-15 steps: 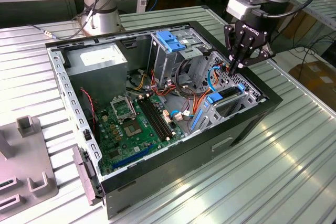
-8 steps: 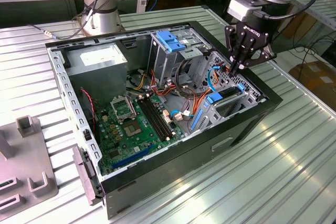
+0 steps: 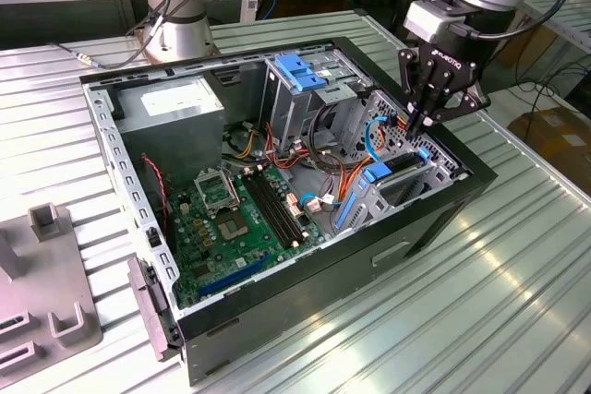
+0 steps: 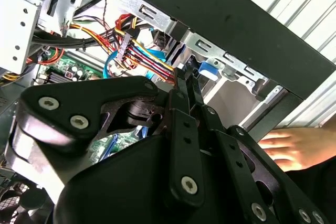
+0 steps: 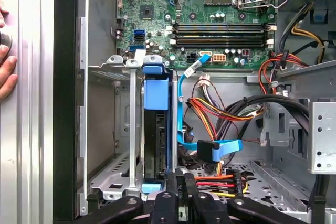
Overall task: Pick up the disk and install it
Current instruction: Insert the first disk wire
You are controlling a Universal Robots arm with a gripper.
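Disk [image 5: 156, 129] seated edge-on inside computer case [image 3: 443, 219].
Gripper [image 3: 427, 123] is at the disk's end, fingers nearly closed together.

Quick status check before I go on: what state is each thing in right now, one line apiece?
disk: standing on edge in the drive bay, blue bracket up, seated between the bay rails.
gripper: nearly shut, fingertips at the disk's end.
computer case: side panel off, lying open on the table.
blue data cable: loose, its plug hanging beside the bay, not connected to the disk.
processor socket: empty, no cooler fitted.
person's hand: resting flat outside the case.
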